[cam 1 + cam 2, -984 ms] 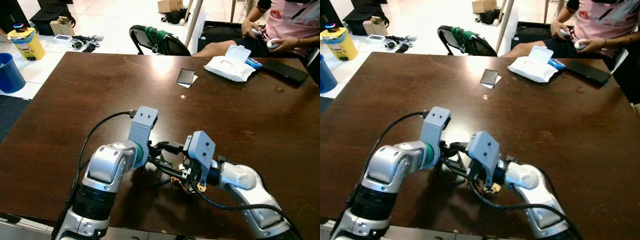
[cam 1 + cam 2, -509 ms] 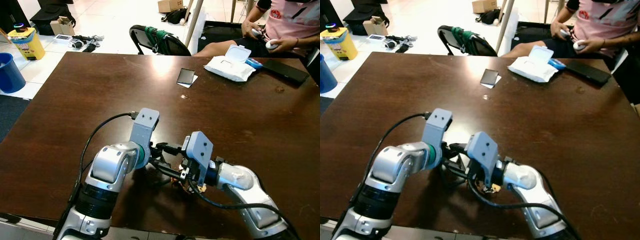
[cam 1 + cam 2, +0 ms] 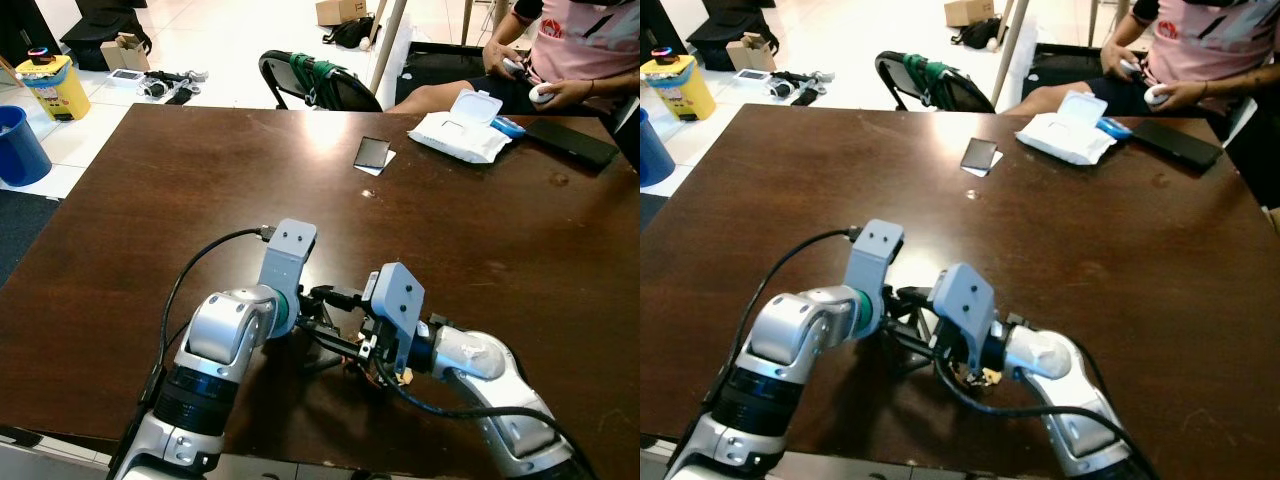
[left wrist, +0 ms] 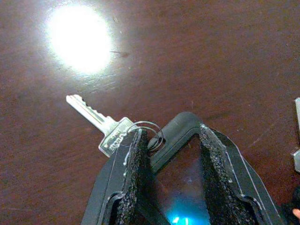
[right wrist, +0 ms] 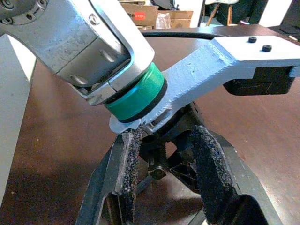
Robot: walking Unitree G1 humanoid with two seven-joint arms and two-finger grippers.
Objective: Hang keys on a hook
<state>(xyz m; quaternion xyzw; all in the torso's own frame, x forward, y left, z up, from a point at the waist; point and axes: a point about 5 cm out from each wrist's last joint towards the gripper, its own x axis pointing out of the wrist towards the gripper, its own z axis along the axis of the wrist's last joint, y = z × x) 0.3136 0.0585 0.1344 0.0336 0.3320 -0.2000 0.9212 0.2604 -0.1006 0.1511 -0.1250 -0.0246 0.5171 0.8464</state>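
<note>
Left gripper (image 4: 171, 140) edged forward; key (image 4: 101, 123) stamp unreadable

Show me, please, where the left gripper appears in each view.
Left eye view: left gripper, lower centre.
Right eye view: lower centre-left.
Left wrist view: bottom middle, beside the key.
Right wrist view: centre, under the green ring.
Shared landmark: the brown table.
</note>
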